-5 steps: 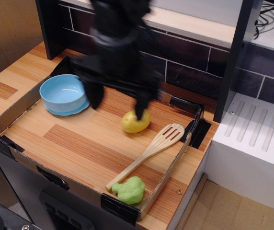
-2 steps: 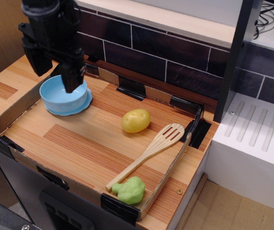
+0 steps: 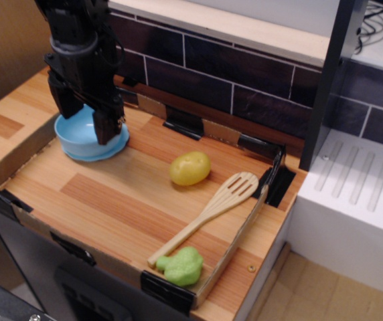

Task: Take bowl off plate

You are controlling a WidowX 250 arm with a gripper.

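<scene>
The light-blue bowl (image 3: 78, 130) sits on the flat light-blue plate (image 3: 92, 156) at the back left of the cardboard tray. My black gripper (image 3: 84, 124) is open and lowered over the bowl. Its right finger (image 3: 106, 127) is at the bowl's right rim and its left finger (image 3: 63, 101) is at the back left rim. The arm hides much of the bowl's rear. I cannot tell whether the fingers touch the bowl.
A yellow potato (image 3: 190, 168) lies mid-tray. A wooden slotted spatula (image 3: 208, 214) lies to its right front. A green sponge-like piece (image 3: 180, 265) sits in the front right corner. Low cardboard walls (image 3: 24, 148) ring the tray. A dark tiled wall (image 3: 245, 73) stands behind.
My gripper has swung from above the potato to the left, over the bowl, and has dropped lower around the bowl. The bowl and plate have not moved.
</scene>
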